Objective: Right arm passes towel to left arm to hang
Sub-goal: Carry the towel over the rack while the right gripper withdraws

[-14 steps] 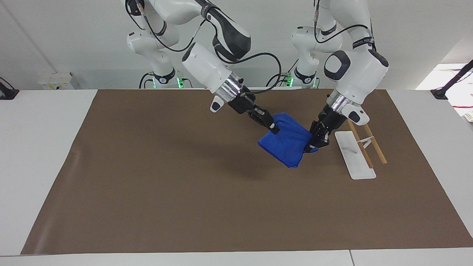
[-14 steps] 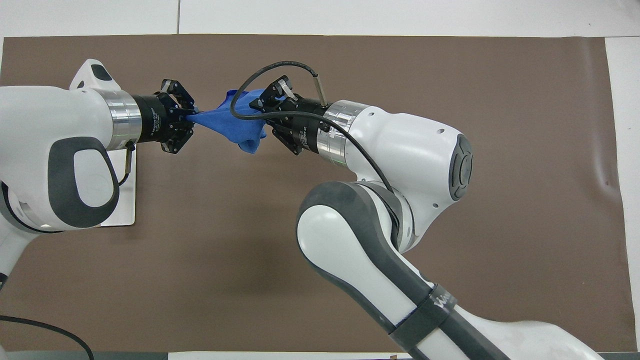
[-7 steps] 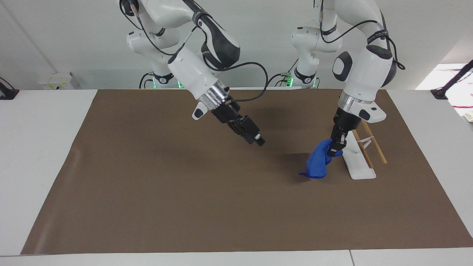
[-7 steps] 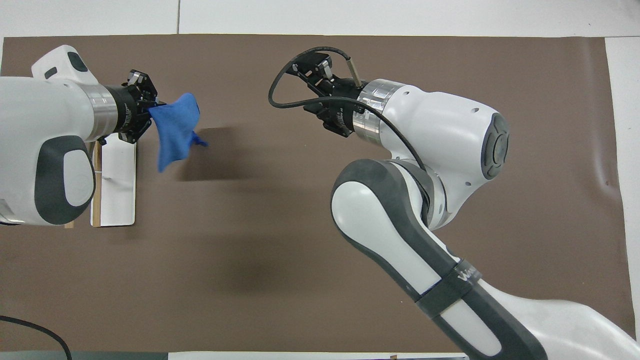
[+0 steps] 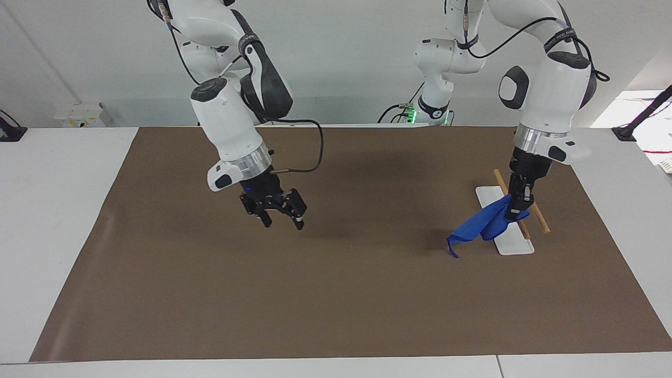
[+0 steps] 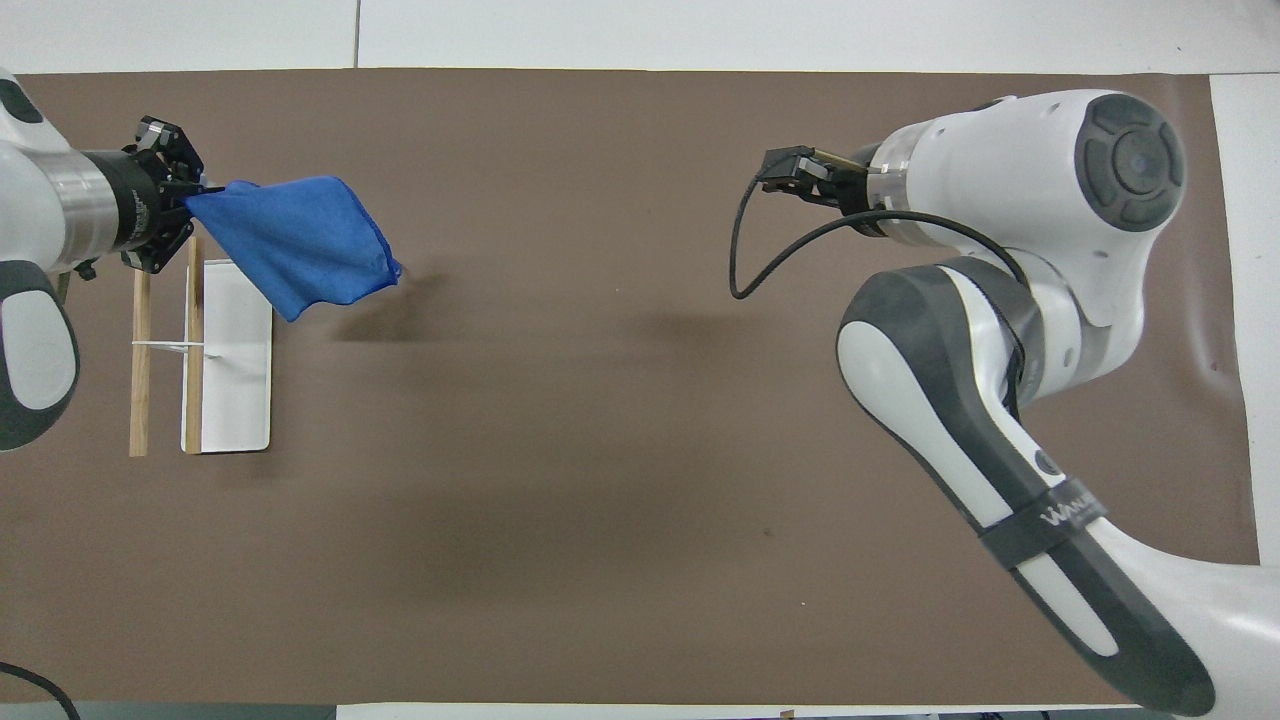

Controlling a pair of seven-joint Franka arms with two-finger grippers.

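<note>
The blue towel (image 5: 480, 226) hangs from my left gripper (image 5: 517, 212), which is shut on one of its edges. The gripper is over the wooden bars (image 5: 534, 211) of a small rack. The towel trails down across the rack's white base (image 5: 513, 244) toward the right arm's end, its lowest corner close to the mat. In the overhead view the towel (image 6: 300, 245) spreads out from the left gripper (image 6: 188, 196) past the base (image 6: 228, 380). My right gripper (image 5: 282, 219) is open and empty, its blue light on, over bare mat. In the overhead view it (image 6: 790, 176) is in sight at the end of its arm.
A brown mat (image 5: 336, 294) covers the table. The rack with two wooden bars (image 6: 140, 370) stands at the left arm's end. A black cable loops off the right wrist (image 6: 745, 250).
The right gripper let go of the towel and drew back toward its own end of the table. The left gripper carried the towel away and now holds it over the rack.
</note>
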